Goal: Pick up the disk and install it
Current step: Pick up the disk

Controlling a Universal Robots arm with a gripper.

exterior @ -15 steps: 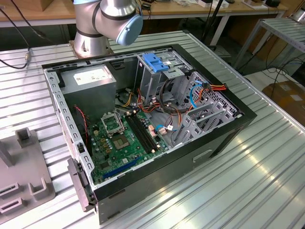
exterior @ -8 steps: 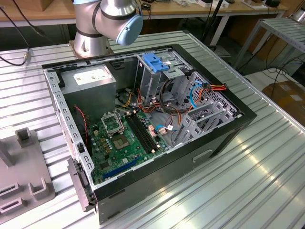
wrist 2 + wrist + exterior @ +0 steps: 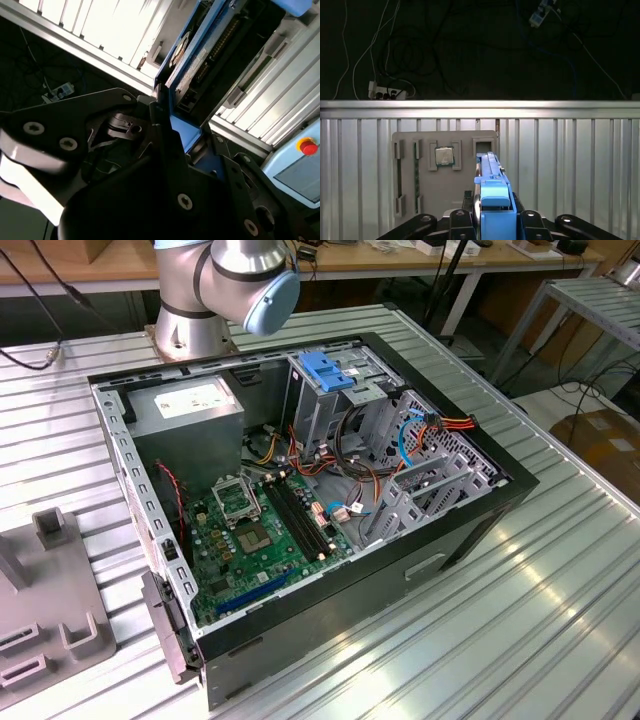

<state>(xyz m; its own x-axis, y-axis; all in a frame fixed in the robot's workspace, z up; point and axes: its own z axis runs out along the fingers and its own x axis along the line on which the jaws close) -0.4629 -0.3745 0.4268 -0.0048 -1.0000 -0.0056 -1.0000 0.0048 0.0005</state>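
In both wrist views my gripper (image 3: 492, 222) (image 3: 187, 132) is shut on the disk (image 3: 491, 187) (image 3: 200, 55), a flat dark drive framed by bright blue rails. In the first wrist view the disk is seen edge-on between the black fingers (image 3: 462, 220), held above a grey fixture plate (image 3: 420, 200) on the ribbed metal table. In the second wrist view its dark body and one blue rail stick out past the fingers (image 3: 160, 112). In the exterior view, the open computer case (image 3: 480, 515) lies on the table, with the arm's base (image 3: 200, 300) behind it.
A blue latch piece (image 3: 325, 368) sits on the drive cage inside the case, beside cables and the motherboard (image 3: 260, 530). The fixture plate (image 3: 50, 610) at the exterior view's left holds a processor chip (image 3: 444, 156). The table edge (image 3: 480, 105) borders a dark floor with cables. A red stop button (image 3: 308, 146) stands nearby.
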